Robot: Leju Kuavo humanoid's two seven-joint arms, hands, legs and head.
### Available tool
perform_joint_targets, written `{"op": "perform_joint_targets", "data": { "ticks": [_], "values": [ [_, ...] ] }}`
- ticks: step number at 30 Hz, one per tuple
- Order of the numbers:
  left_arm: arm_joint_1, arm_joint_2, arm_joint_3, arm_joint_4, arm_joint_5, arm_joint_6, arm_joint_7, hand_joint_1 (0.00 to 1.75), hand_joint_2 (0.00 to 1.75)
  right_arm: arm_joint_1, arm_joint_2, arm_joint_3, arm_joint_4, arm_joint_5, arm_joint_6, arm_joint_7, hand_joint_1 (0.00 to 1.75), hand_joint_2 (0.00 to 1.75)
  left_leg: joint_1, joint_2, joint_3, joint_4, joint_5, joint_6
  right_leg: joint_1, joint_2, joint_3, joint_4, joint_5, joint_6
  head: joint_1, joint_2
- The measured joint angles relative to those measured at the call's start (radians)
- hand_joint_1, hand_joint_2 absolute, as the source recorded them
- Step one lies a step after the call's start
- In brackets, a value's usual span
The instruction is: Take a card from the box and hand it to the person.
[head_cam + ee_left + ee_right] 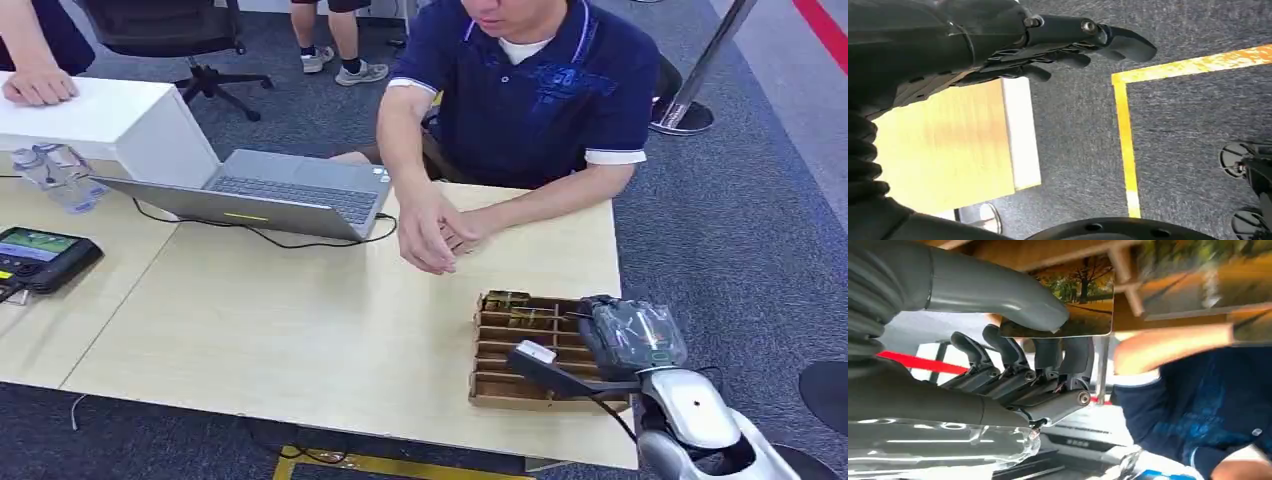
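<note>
We see the right hand (1048, 360) pinching a glossy landscape-print card (1068, 305) between thumb and fingers, over the brown slotted cardboard box (520, 345) at the near right of the light wood tabletop (300, 320). Left hand (1068, 50) hangs over grey carpet, fingers apart, holding nothing. The person in the navy polo (530, 90) sits at the far side, hands (435, 235) resting just beyond the box.

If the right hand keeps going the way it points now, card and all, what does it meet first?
Probably the box's divider and the other cards in it: the right hand, pinching the card, points across the box toward them. Depth is unclear.
</note>
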Motion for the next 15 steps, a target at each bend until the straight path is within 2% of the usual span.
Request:
{"op": "perform_joint_targets", "data": {
  "ticks": [8,15],
  "values": [
    [0.000,0.000,0.002,0.000,-0.001,-0.003,-0.009,0.00,1.75,-0.038,-0.039,-0.124,-0.076,-0.083,-0.005,-0.018,1.45,1.75,0.000,0.000,0.000,0.000,0.000,0.000,0.000,0.000,0.000,0.000,0.000,0.000,0.000,0.000],
    [0.000,0.000,0.002,0.000,-0.013,-0.010,-0.010,0.00,1.75,-0.074,-0.066,-0.242,-0.089,-0.260,0.043,-0.103,1.45,1.75,0.000,0.000,0.000,0.000,0.000,0.000,0.000,0.000,0.000,0.000,0.000,0.000,0.000,0.000]
  ]
}}
